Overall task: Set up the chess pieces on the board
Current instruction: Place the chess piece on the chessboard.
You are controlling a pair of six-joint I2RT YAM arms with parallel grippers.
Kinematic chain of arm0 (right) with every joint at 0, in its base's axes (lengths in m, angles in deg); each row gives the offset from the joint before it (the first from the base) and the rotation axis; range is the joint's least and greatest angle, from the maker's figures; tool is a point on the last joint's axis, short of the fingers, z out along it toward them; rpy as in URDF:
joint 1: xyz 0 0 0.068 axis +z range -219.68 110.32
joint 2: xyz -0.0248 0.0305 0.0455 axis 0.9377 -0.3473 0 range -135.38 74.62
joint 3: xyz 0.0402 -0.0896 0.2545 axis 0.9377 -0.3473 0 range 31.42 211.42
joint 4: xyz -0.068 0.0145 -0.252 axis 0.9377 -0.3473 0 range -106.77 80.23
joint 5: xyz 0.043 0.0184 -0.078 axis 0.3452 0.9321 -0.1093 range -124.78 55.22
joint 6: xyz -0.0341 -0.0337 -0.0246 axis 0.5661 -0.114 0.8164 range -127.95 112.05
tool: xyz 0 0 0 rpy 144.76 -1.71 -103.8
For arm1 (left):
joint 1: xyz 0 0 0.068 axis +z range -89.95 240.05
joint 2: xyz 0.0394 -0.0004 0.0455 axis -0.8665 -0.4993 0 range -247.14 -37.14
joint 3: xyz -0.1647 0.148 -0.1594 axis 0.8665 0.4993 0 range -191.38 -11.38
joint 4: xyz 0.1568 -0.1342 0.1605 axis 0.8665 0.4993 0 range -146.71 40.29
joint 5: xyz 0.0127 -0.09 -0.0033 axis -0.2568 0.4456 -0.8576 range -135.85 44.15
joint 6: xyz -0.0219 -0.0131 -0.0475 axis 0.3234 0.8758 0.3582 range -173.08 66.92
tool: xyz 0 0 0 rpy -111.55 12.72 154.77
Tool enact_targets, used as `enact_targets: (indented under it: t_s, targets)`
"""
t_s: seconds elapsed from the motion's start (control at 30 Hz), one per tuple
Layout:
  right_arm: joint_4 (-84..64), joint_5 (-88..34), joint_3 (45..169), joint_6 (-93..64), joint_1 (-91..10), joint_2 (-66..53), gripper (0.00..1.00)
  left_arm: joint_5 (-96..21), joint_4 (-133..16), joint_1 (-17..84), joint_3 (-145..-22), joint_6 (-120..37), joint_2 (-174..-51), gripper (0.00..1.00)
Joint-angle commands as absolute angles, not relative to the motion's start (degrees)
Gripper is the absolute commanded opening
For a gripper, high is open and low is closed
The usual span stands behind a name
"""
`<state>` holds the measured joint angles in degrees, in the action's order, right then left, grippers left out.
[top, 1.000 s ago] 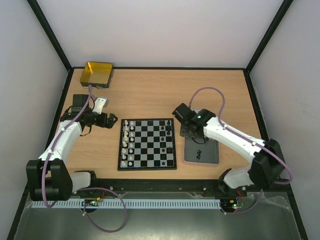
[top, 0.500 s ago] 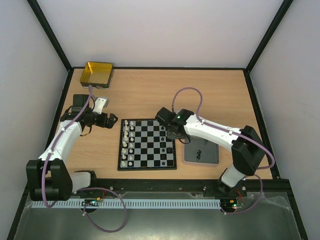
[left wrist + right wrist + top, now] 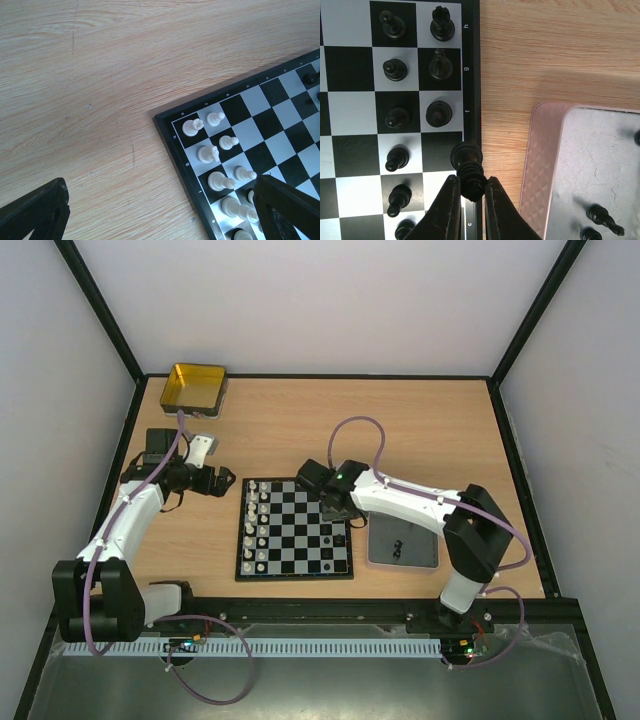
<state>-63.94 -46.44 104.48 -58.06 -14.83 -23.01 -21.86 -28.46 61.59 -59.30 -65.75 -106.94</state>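
While the right claw (image 3: 470, 192) clamps it, a black piece (image 3: 468, 167) hovers over the board (image 3: 472, 75) rim.

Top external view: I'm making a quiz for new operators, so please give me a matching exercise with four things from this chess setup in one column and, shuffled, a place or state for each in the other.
Things
1. gold square tin
2. grey rectangular tray
3. white chess pieces
4. right gripper

Places or states
A. shut on a black chess piece
B. at the far left corner of the wooden table
C. standing along the left side of the chequered chessboard
D. on the table, to the right of the chessboard

Pairs: 1-B, 2-D, 3-C, 4-A
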Motion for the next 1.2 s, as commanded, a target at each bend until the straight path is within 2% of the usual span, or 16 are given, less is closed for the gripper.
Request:
enact_targets:
  t_s: [0.0,1.17]
  targets:
    - [-64.9,-48.5,105.7,-57.9,-14.5,-25.0,0.08,-22.0,-27.7,61.5,-60.1,-66.2,-105.9,0.99]
    - [-62.7,-46.5,106.9,-58.0,-13.4,-30.2,0.11,-22.3,-27.9,61.5,-59.9,-66.1,-105.1,0.99]
